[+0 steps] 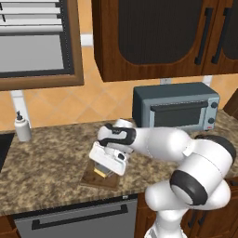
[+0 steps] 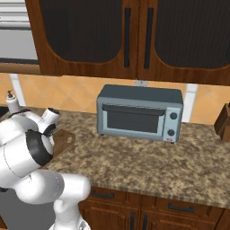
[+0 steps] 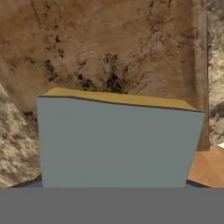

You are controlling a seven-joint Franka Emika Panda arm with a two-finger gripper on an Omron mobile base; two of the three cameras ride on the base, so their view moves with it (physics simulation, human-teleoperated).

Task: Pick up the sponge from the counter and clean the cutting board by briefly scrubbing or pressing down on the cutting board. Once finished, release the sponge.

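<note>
Glossy white arm (image 1: 162,142) of rounded segments, black bands at its joints, behind a boxy white hand (image 1: 108,158).

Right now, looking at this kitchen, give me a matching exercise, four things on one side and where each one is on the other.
1. sponge
2. cutting board
3. toaster oven
4. soap bottle

A. by the window, far left of the counter
B. in the hand
C. flat under the hand, near the counter's front edge
D. against the wall below the cabinets

Pairs: 1-B, 2-C, 3-D, 4-A
</note>
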